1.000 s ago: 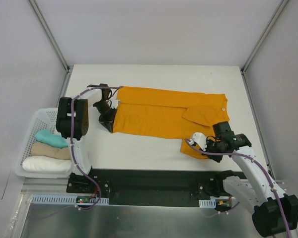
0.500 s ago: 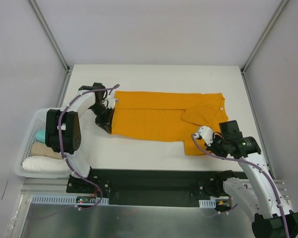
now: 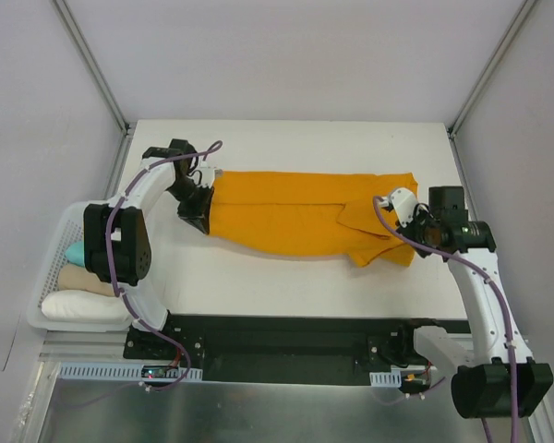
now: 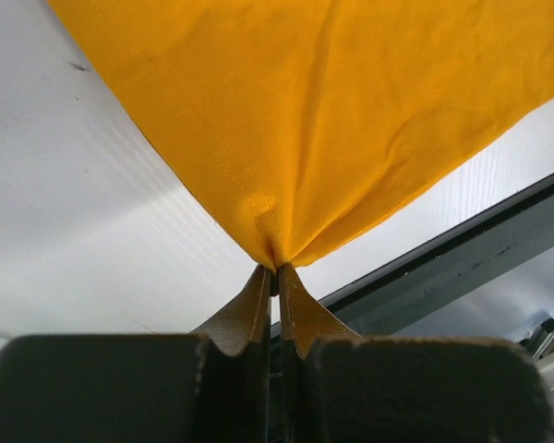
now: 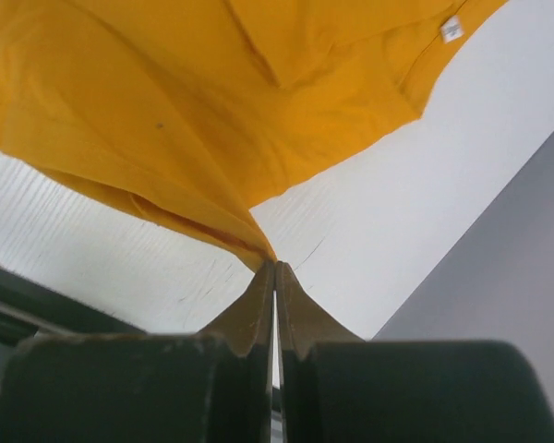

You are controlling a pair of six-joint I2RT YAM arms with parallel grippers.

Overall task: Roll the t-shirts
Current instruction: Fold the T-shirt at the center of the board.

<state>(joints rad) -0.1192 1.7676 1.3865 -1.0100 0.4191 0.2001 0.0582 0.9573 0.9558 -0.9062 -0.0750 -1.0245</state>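
I had my left gripper (image 3: 201, 214) pinched shut on the left end of the mustard-orange t-shirt (image 3: 295, 217), and in the left wrist view the cloth gathered into small pleats right where my fingertips (image 4: 258, 300) met. My right gripper (image 3: 402, 210) was likewise clamped on the shirt's right end, near the table's (image 3: 286, 138) right edge, with a bunched fold of fabric drawn down into the closed tips. The shirt lay as a long band across the middle of the table, stretched between my two grippers from the table's left side to its right. Its small white neck label (image 5: 451, 29) showed at the right end. Just off the table's left edge sat a white basket (image 3: 60, 235) holding rolled cloths (image 3: 83, 281) in teal, beige and white.
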